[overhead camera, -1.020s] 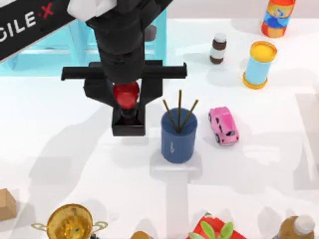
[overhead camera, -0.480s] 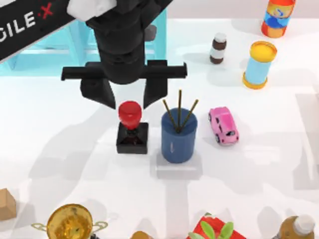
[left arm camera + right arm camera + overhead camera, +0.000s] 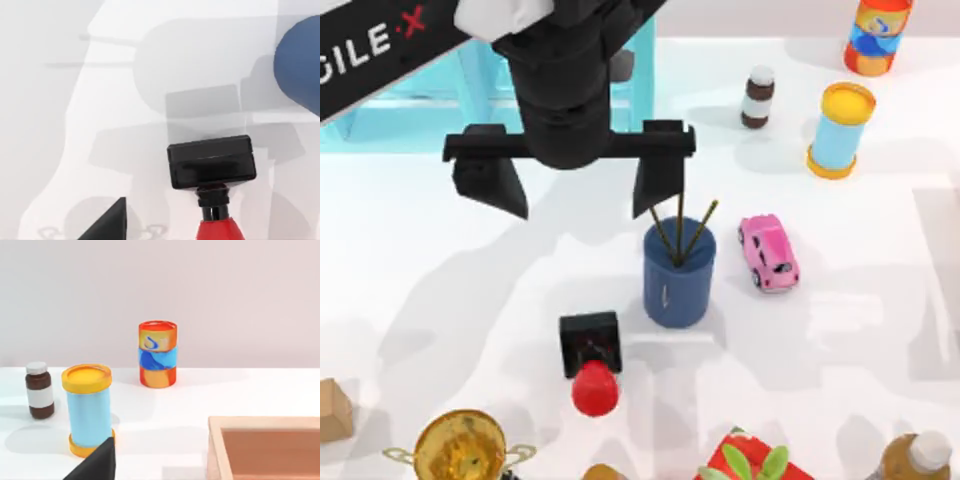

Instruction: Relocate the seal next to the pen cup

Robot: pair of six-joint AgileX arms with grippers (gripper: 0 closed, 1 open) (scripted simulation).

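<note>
The seal (image 3: 591, 360) lies tipped over on the table, its black square base nearer the pen cup and its red knob pointing to the front edge. It rests just left of and in front of the dark blue pen cup (image 3: 677, 275), a small gap apart. My left gripper (image 3: 572, 190) hangs above and behind the seal, open wide with nothing between its fingers (image 3: 490, 187). The left wrist view shows the seal (image 3: 210, 162) from its base side and the pen cup (image 3: 300, 65) at the edge. My right gripper (image 3: 95, 465) is out of the top view, facing the things at the table's back right.
A pink toy car (image 3: 769, 252) sits right of the cup. A light blue can with yellow lid (image 3: 840, 130), brown bottle (image 3: 756, 97) and orange can (image 3: 878, 35) stand at back right. A gold trophy (image 3: 462, 448) and red box (image 3: 750, 462) line the front; a cyan rack (image 3: 420, 95) is back left.
My left gripper let go of the seal and spread wider. The seal moved toward the front edge and fell over, knob now pointing frontward.
</note>
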